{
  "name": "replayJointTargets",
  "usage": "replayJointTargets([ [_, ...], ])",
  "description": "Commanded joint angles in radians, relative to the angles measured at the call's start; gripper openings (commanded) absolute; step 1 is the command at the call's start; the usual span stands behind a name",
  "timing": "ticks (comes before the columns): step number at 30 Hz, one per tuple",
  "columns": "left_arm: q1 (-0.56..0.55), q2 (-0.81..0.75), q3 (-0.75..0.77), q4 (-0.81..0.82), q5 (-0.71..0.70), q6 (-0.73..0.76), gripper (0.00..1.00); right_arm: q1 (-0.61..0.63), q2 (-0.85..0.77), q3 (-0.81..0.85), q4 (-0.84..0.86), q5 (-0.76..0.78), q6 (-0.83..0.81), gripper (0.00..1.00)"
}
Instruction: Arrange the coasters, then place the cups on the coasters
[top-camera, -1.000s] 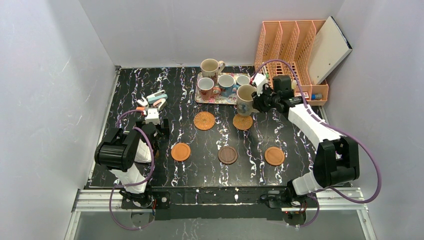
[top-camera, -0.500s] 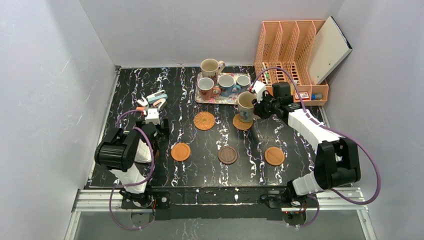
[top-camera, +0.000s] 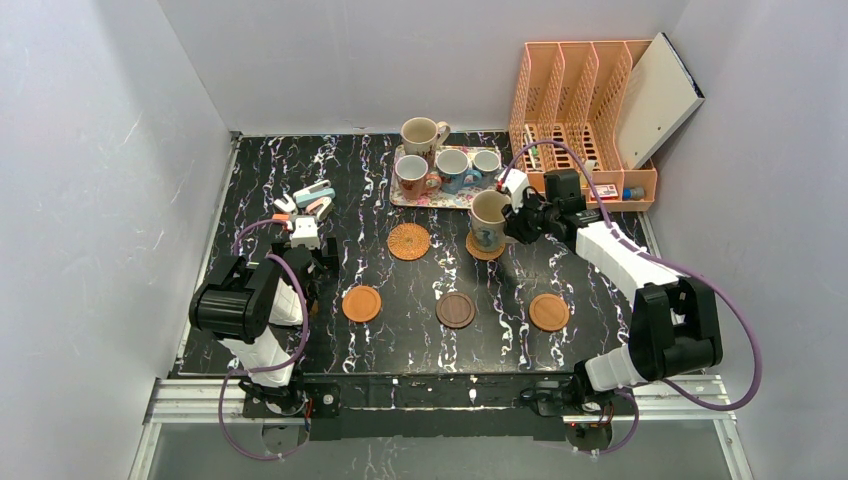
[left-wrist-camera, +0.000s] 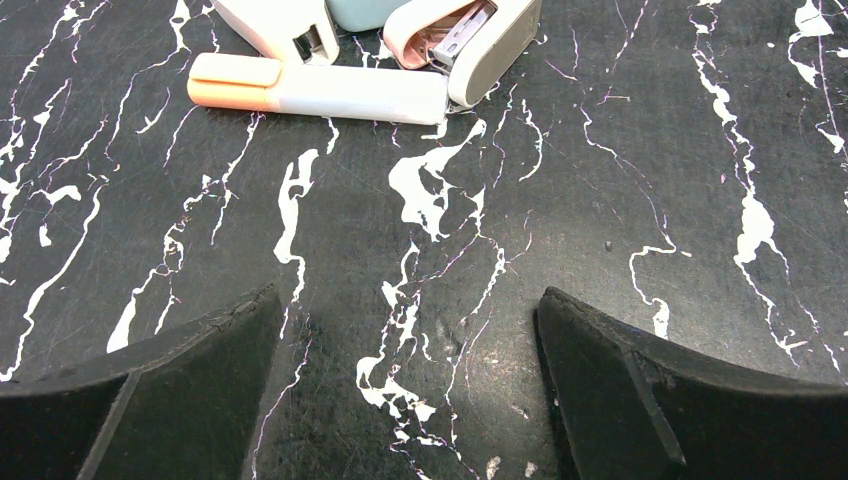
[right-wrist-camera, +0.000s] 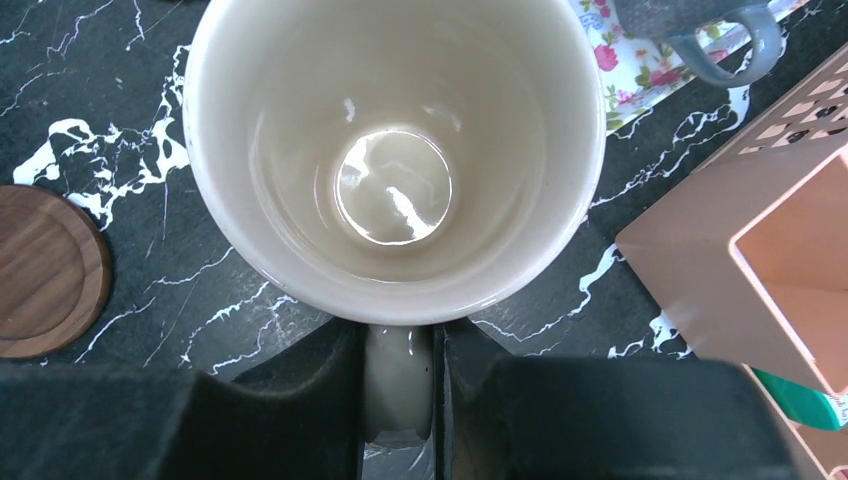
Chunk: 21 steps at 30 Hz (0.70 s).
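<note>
My right gripper (top-camera: 514, 214) (right-wrist-camera: 398, 392) is shut on the handle of a large cream cup (top-camera: 488, 214) (right-wrist-camera: 395, 150), held upright over the right woven coaster (top-camera: 486, 247); I cannot tell whether it rests on it. A second woven coaster (top-camera: 409, 241) lies to its left. Nearer me lie two smooth orange coasters (top-camera: 361, 303) (top-camera: 548, 311) and the dark wood coaster (top-camera: 455, 310) (right-wrist-camera: 45, 270). The other cream cup (top-camera: 421, 134), a red-handled cup (top-camera: 411, 176), a blue cup (top-camera: 452, 165) and a small cup (top-camera: 486, 160) stand at the floral tray (top-camera: 440, 200). My left gripper (top-camera: 305, 233) (left-wrist-camera: 410, 340) is open over bare tabletop.
An orange desk organizer (top-camera: 580, 110) (right-wrist-camera: 760, 250) stands at the back right, close beside the right gripper. Staplers (top-camera: 313, 198) (left-wrist-camera: 470, 40) and a highlighter (left-wrist-camera: 320, 90) lie just ahead of the left gripper. White walls enclose the table on three sides.
The right gripper has carried the cream cup down and slightly toward me, so it now sits lower over the right woven coaster. The left arm has not moved.
</note>
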Motion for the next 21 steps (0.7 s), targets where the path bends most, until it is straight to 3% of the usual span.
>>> replayJointTargets([
  [1, 0.005, -0.001, 0.016, 0.015, -0.029, -0.006, 0.98, 0.0, -0.057, 0.02, 0.106, -0.059, -0.014, 0.01],
  [21, 0.005, -0.001, 0.016, 0.015, -0.029, -0.006, 0.98, -0.005, -0.027, 0.027, 0.075, -0.08, -0.032, 0.01],
])
